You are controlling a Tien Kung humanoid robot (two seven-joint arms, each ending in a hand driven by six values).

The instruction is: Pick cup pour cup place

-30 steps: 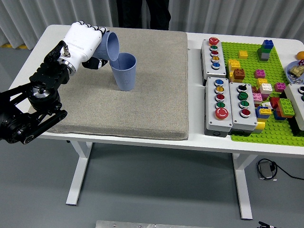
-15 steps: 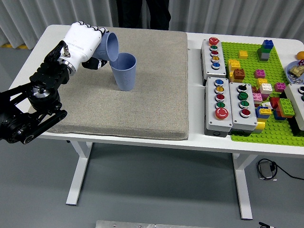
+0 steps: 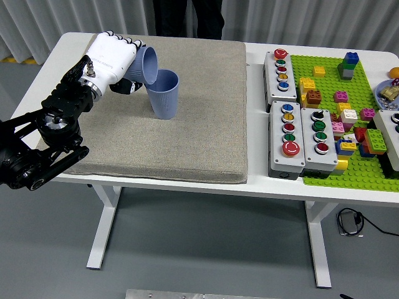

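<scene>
A blue ribbed cup stands upright on the grey mat. My left hand, white with black fingers, is shut on a second blue cup. That cup is tipped on its side, its mouth facing right over the rim of the standing cup. What is inside either cup is not visible. The black left arm comes in from the lower left. My right arm is out of view.
Right of the mat lie four grey button boxes. A green baseplate with several coloured bricks fills the table's right end. A person in dark clothes stands at the far edge.
My left hand with the tilted cup has shifted slightly to the right and down, closer to the standing cup's rim. The standing cup has not moved.
</scene>
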